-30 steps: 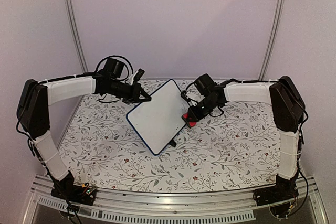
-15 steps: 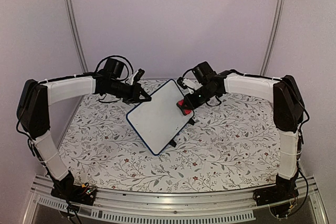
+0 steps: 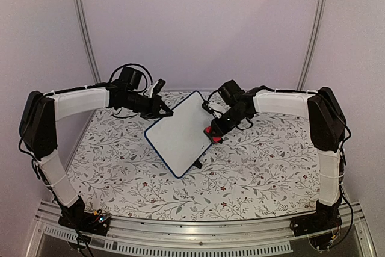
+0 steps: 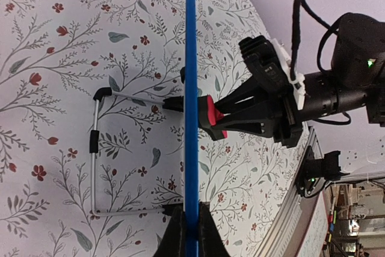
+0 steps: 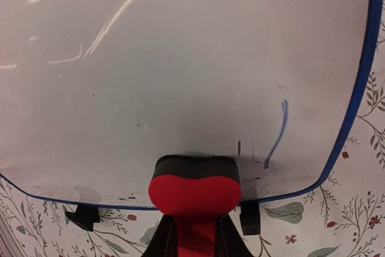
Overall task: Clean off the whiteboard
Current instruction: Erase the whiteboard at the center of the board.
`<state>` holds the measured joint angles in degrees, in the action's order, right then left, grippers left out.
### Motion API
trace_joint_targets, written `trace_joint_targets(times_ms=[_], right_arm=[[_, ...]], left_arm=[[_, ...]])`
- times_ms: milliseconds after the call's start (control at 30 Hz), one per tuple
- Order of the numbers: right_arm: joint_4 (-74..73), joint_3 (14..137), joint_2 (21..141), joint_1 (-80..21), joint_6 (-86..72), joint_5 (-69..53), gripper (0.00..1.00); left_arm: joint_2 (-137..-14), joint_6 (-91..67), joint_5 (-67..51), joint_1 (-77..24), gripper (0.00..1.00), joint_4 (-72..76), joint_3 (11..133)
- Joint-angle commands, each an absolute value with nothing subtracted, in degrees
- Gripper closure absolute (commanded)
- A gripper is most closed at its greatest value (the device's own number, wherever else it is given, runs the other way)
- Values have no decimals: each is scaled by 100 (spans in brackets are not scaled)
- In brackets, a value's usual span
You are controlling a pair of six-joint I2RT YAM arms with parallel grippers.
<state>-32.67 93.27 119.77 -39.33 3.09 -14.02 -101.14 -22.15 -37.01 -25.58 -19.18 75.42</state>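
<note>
The whiteboard [image 3: 179,136] stood tilted, long axis toward upper right; left hand [image 3: 165,112] clenched its edge, right hand [image 3: 212,132] grasped a red eraser [image 5: 194,194].

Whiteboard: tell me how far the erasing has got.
Done: most of the whiteboard looks wiped. In hand: left gripper clamps its edge; right gripper holds the eraser against its surface. Remaining: a short blue stroke and faint specks beside the eraser.

Left pincer [image 3: 166,112] grips whiteboard [image 3: 179,136]; right pincer [image 3: 212,132] holds red eraser [image 3: 214,138].
</note>
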Motion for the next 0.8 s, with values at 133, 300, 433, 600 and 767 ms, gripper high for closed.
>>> trace_joint_targets(times_ms=[133,300,433,600,767], right_arm=[[-3380,8718,12002,-4016,395,-1505,97],[-3428,8642,12017,-4090,461,-1506,97],[-3516,8814,12040,-4160,508,-1448,97],[-3524,9201,12046,-4192,536,-1393,97],[-3521,9637,12053,-4201,559,-1348,97]], left_arm=[[-9901,-2121,-3937,-2566,100,-1802,7550],[-9887,-2126,-3937,-2566,100,-1802,7550],[-9901,-2124,-3938,-2559,100,-1807,7555],[-9903,-2121,-3946,-2561,100,-1803,7550],[-9919,-2127,-3946,-2564,100,-1797,7558]])
